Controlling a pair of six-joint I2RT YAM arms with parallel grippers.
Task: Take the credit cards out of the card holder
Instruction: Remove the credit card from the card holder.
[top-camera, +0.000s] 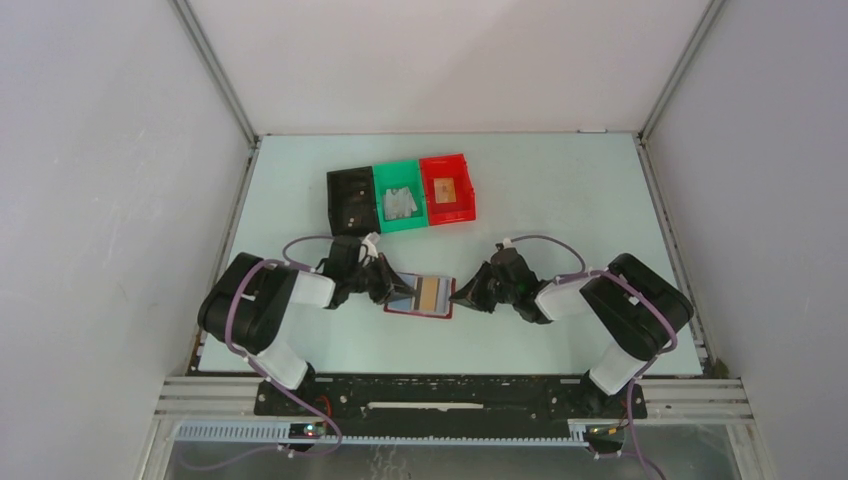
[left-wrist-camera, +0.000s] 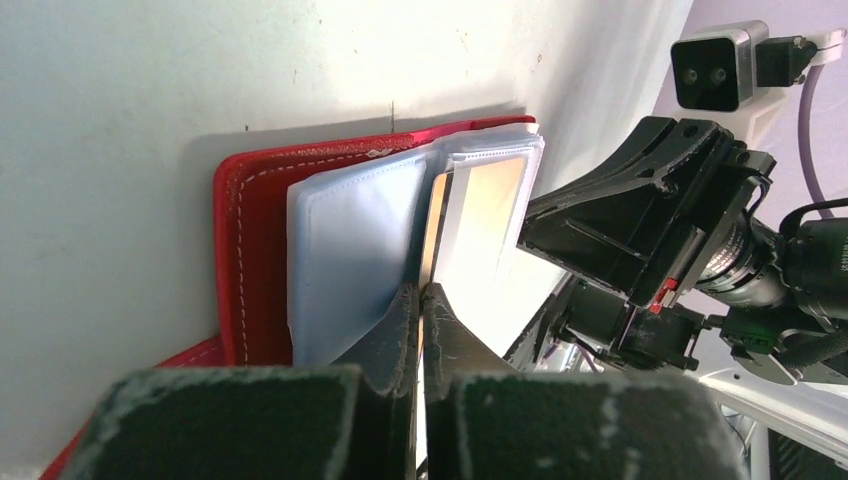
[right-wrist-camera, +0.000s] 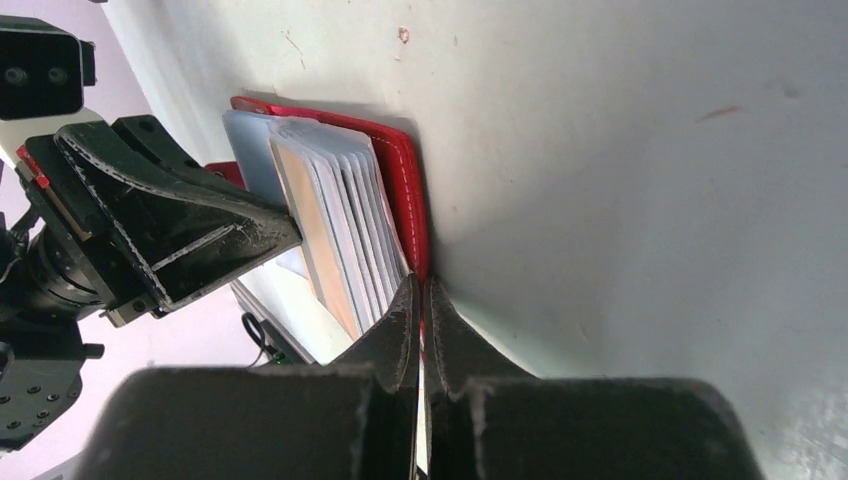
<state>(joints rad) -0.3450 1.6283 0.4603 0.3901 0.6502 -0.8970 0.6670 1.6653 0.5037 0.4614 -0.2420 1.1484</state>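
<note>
The dark-red card holder (top-camera: 441, 309) lies open on the table between my two grippers. Its clear sleeves fan out in the right wrist view (right-wrist-camera: 345, 215). A tan card (top-camera: 432, 293) shows on top and a light blue one (top-camera: 401, 298) to its left. My left gripper (top-camera: 392, 290) is shut on the thin edge of the tan card (left-wrist-camera: 432, 225), next to the pale blue sleeve (left-wrist-camera: 350, 250) and red cover (left-wrist-camera: 250, 250). My right gripper (top-camera: 462, 292) is shut on the holder's red cover edge (right-wrist-camera: 405, 190). The grey striped card is not visible.
Three joined bins stand behind the holder: black (top-camera: 350, 200), green (top-camera: 399, 197) holding a grey item, bright red (top-camera: 447, 189) holding a tan item. White walls close in the table on the left, right and back.
</note>
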